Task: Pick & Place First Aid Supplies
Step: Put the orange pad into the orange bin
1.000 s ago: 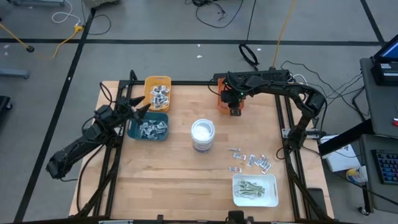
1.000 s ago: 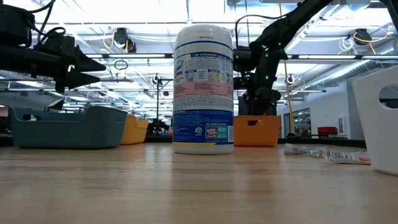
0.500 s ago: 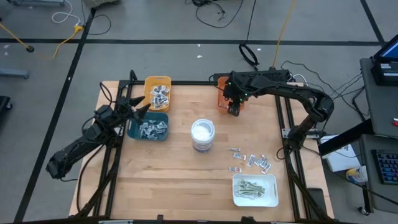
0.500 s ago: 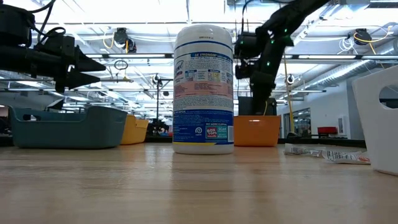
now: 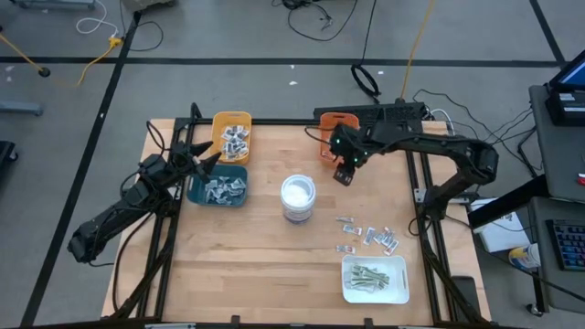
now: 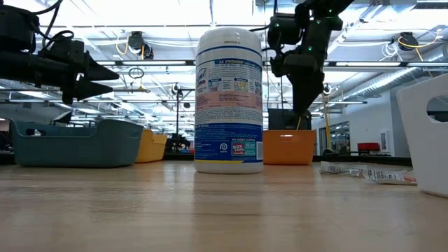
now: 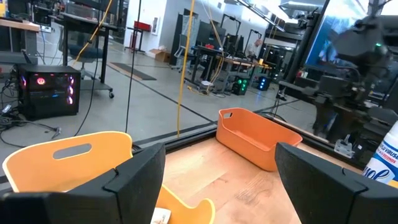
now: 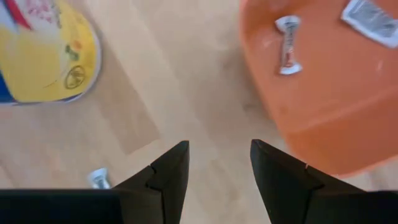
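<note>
Loose first aid supplies (image 5: 367,236) lie flat on the wooden table right of centre. More packets fill the yellow bin (image 5: 231,135) and the teal bin (image 5: 219,186), and two packets (image 8: 288,42) lie in the orange bin (image 5: 332,133). My right gripper (image 5: 343,175) hangs open and empty above the table just near of the orange bin (image 8: 323,93), pointing steeply down. My left gripper (image 5: 211,158) waits open at the table's left, level above the yellow and teal bins.
A tall wipes canister (image 5: 298,197) stands upright mid-table, left of my right gripper. A white tray (image 5: 375,279) holding pale-green strips sits at the near right. Bare wood lies between the canister and the loose packets.
My right gripper has risen from the orange bin and moved toward the table's near edge, rolling about its own axis as it went. It now hangs over bare wood beside the bin.
</note>
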Motion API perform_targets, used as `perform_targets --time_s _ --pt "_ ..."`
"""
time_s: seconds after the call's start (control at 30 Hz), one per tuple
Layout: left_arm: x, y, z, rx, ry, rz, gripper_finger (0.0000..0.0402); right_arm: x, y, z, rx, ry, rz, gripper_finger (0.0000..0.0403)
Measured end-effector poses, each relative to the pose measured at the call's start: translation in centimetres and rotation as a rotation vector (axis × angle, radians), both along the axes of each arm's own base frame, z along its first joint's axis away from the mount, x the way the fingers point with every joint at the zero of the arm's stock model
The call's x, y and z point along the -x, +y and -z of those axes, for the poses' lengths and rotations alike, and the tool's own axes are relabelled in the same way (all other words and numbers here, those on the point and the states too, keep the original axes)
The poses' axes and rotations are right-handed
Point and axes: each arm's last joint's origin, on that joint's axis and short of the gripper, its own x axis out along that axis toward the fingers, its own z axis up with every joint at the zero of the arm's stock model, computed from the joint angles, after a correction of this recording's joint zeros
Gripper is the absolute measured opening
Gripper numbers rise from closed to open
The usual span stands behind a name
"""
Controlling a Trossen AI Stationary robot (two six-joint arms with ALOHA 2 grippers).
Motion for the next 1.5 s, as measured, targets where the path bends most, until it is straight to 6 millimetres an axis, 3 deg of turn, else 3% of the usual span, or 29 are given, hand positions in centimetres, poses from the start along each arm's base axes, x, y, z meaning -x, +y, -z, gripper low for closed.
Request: perform_targets --time_s 0.43,0.6,0.77,1.17,1.5 --pt "0.0 0.0 0.0 0.0 0.0 0.0 0.0306 -1.9 9.1 0.0 -0.013 0.011 -0.288 0.0164" --pt "0.0 0.0 0.0 0.0 0.0 0.0 0.0306 -1.9 11.5 0.1 -0.015 0.021 -0.27 0.0165" --pt "0.0 0.0 0.0 0.0 0.0 0.0 0.0306 -1.7 12.4 1.6 0.075 0.031 -0.263 0.0164" --pt "0.0 0.0 0.0 0.0 0.0 0.0 0.0306 0.0 12.8 7.6 0.068 -0.035 -0.278 0.0164" --pt "0.0 0.0 0.0 0.0 0.0 0.0 0.0306 1.4 13.4 10.0 0.004 -0.01 -0.336 0.0164"
